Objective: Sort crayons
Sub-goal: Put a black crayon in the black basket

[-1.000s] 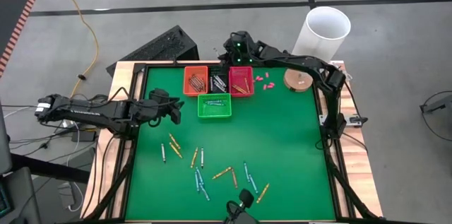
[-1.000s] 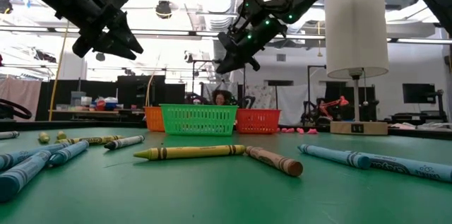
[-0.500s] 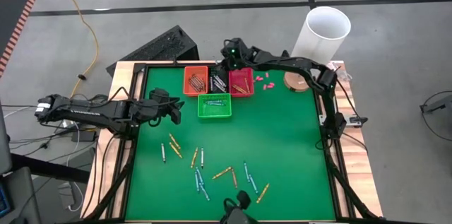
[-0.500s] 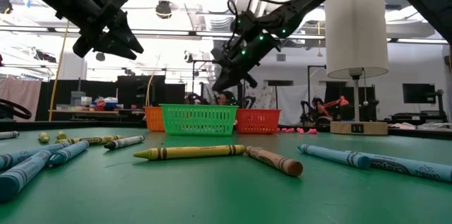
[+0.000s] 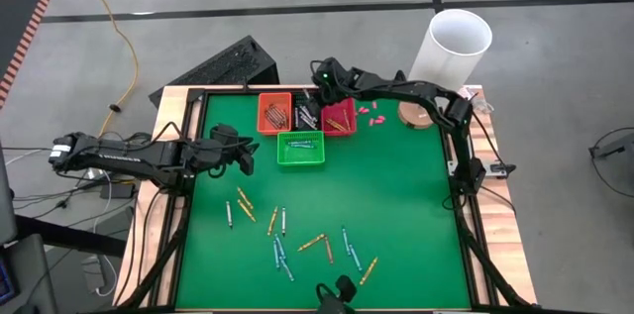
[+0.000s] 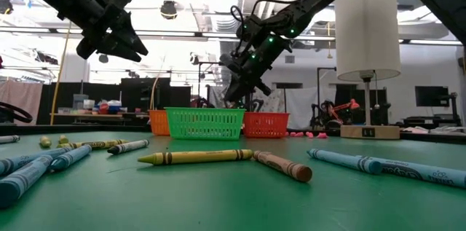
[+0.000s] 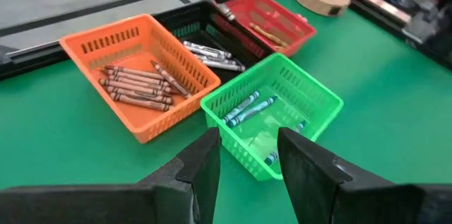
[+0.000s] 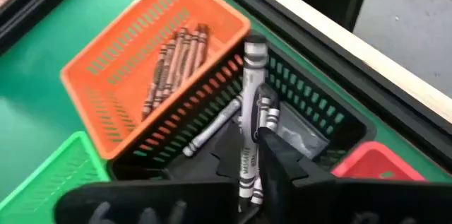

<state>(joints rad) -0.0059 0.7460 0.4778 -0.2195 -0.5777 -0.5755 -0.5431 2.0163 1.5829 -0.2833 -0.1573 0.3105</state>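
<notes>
Four small baskets stand in a row at the far side of the green mat: orange (image 5: pixel 274 113), black (image 5: pixel 306 116) and red (image 5: pixel 339 114), with green (image 5: pixel 300 149) just in front. Each holds crayons of one colour. Several loose crayons (image 5: pixel 282 230) lie on the mat's near half. My right gripper (image 8: pixel 247 174) hangs tipped down over the black basket (image 8: pixel 296 111) with a grey crayon (image 8: pixel 251 104) between its fingers. My left gripper (image 7: pixel 247 139) stands open above the mat, left of the green basket (image 7: pixel 272 114), with nothing between its fingers. My right gripper has the grey crayon by its lower end (image 8: pixel 245 181), between its two fingers. The fingers come slanting down from the far right and lie along the crayon. The crayon sticks out ahead of the fingertips, lifted clear above the black basket's grey crayons.
A tall white cylinder (image 5: pixel 453 45) and a wooden disc (image 5: pixel 418 113) stand at the far right corner, with small pink bits (image 5: pixel 369 113) beside the red basket. A camera mount (image 5: pixel 340 289) sits at the near edge. The mat's right half has open room.
My right gripper has sunk toward the black basket, shifted a little toward the table's left, and tipped and rolled so that it points more steeply down, carrying the grey crayon along.
</notes>
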